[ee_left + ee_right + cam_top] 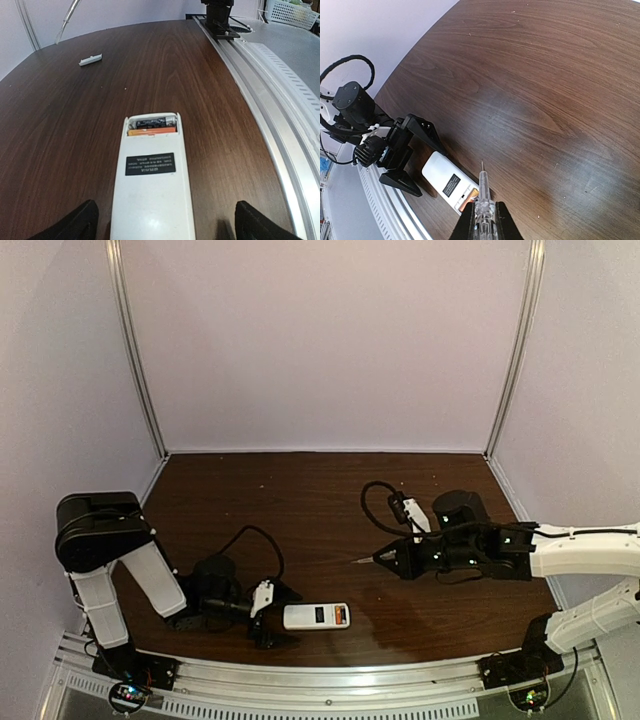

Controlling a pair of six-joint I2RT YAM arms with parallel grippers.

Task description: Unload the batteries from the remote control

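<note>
The white remote control (pixel 316 616) lies back-up near the table's front edge, its battery bay uncovered. In the left wrist view the remote control (pixel 152 190) shows a dark battery (pixel 152 121) and an orange battery (pixel 151 131) side by side in the bay. My left gripper (pixel 167 222) is open, its fingers apart on either side of the remote's near end, not touching it; it also shows from above (pixel 272 617). My right gripper (pixel 484 210) is shut on a slim clear screwdriver (pixel 483 187), held above the table to the right of the remote (pixel 447 181), tip pointing left (pixel 357 562).
A small flat white plastic piece (pixel 90 60) lies on the table far beyond the remote. A metal rail (pixel 280 125) runs along the table's near edge. The right arm's base (pixel 220 20) stands on it. Pale walls enclose the table.
</note>
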